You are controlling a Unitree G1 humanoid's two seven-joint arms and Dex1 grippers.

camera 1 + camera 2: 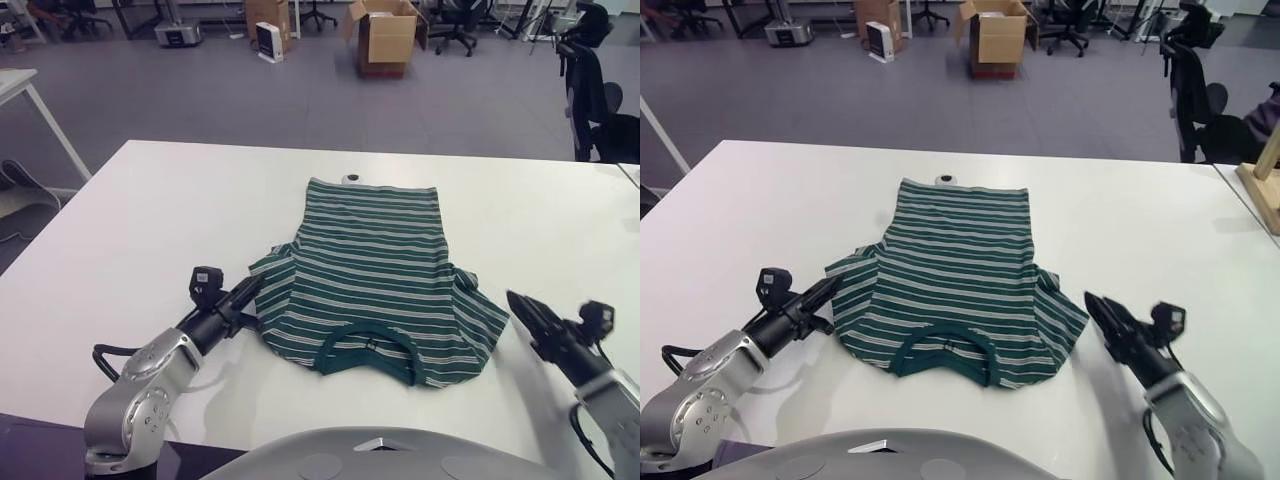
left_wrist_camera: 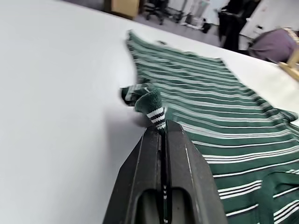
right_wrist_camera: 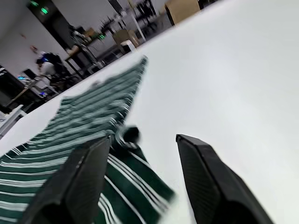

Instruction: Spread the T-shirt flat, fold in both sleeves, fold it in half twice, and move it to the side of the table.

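The left gripper (image 2: 161,127) is clamped on the T-shirt's left sleeve (image 2: 148,103). Its two dark fingers are pressed together, and a tuft of green cloth with white stripes sticks out from between their tips. It sits low over the desk at the T-shirt's left edge, nearer the collar end than the hem. The right gripper (image 3: 142,140) is open, its two dark fingers spread apart with nothing held between them. It hangs low just off the T-shirt's right edge, and the crumpled right sleeve (image 1: 478,305) lies just ahead of the fingertips; I cannot tell whether they touch the cloth.

The T-shirt (image 1: 370,255) is dark green with thin white stripes and lies on the white desk (image 1: 140,210). The collar (image 1: 366,347) is toward the robot and the hem is at the far end. The body lies mostly flat. Both sleeves are rumpled: the left one is spread outward from the T-shirt's side, and the right one is puckered and spread outward.

A small white object (image 1: 350,179) lies at the T-shirt's far hem, left of its middle. Well beyond the hem, on the floor, an open cardboard box (image 1: 385,35) stands. A dark office chair (image 1: 600,95) stands beyond the T-shirt's far right side
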